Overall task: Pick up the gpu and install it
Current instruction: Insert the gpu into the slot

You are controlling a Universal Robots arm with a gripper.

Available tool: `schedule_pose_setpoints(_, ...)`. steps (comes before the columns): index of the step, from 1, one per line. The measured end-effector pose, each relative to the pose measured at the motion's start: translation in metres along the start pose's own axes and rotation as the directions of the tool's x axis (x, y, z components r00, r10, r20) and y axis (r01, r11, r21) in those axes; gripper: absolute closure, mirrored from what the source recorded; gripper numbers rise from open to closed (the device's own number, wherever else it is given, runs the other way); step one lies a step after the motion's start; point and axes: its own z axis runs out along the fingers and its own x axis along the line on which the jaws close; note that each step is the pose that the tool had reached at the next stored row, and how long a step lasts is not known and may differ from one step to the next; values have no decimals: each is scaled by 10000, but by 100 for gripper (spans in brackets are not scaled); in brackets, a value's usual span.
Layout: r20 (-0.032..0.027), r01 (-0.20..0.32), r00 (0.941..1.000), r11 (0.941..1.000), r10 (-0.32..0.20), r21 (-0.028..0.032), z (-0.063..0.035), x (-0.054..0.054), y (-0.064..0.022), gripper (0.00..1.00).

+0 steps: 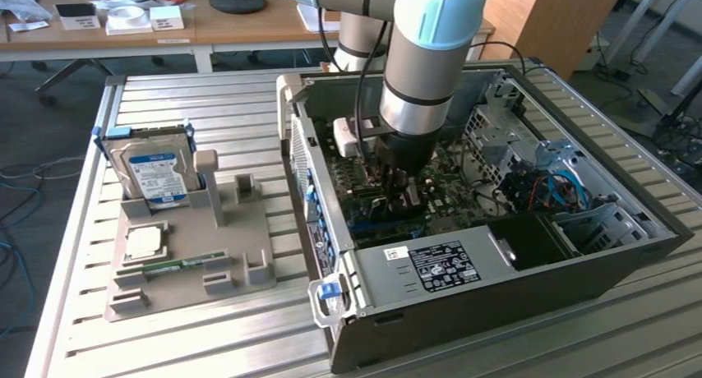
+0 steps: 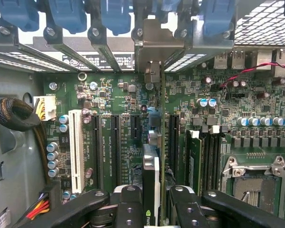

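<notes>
My claw [image 2: 151, 202] is clenched on the gpu [image 2: 151, 178], a thin flat circuit card with a dark face and greyish edge, pinched edge-on between my two black fingers [image 2: 128, 204]. The card stands upright inside the open grey metal computer case [image 1: 614, 267], low over the green motherboard [image 2: 118, 123]. In the wrist view it sits among the long black expansion slots [image 2: 115, 142], its metal bracket [image 2: 154, 47] up against the case's rear slot openings, below the blue plastic retaining clips [image 2: 116, 16].

What worries me most is alignment. I judge that if the card's bottom edge sits a little off the slot or tilts, pressing down could jam it against the slot wall or bend it rather than seat it. The bracket could also catch on the rear frame and hold one end high. I cannot tell whether the card is already fully home in its slot. The small capacitors [image 2: 54, 156] and the white slot [image 2: 76, 147] nearby leave little room for a sideways slip.

My arm [image 1: 428, 66] comes down almost vertically from above, wrist pointing straight into the case, near its wall on the exterior view's left. Outside the case, toward the exterior view's left, a grey parts holder [image 1: 236, 255] carries a silver hard drive with a blue-and-white label [image 1: 154, 168].
</notes>
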Motion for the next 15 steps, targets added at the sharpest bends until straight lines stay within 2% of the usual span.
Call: schedule_pose_setpoints(15, 3, -2, 10000, 10000, 2, 2, 8, 0, 13, 73)
